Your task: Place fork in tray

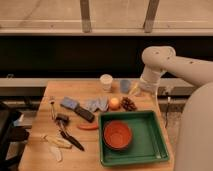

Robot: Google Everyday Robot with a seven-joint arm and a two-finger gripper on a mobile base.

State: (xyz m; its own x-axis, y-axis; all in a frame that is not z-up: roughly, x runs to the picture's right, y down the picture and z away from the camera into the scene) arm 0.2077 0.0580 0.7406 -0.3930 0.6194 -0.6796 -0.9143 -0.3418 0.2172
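The fork (52, 108) is a slim silvery piece lying lengthwise near the left edge of the wooden table (40, 160). The dark-green tray (151, 146) sits at the front right of the table, with an orange-red bowl (118, 135) in its left half. My gripper (135, 90) hangs from the white arm (159, 62) over the back right of the table. It is beside a blue cup (125, 86), far to the right of the fork and behind the tray. Nothing shows in it.
A white cup (106, 81) stands at the back. An orange fruit (115, 103), a brown cluster (129, 104), a blue cloth (97, 104), a blue sponge (70, 103), a black block (84, 114), a red strip (87, 127), a black-handled utensil (67, 132) and a banana peel (52, 143) lie around the middle and left.
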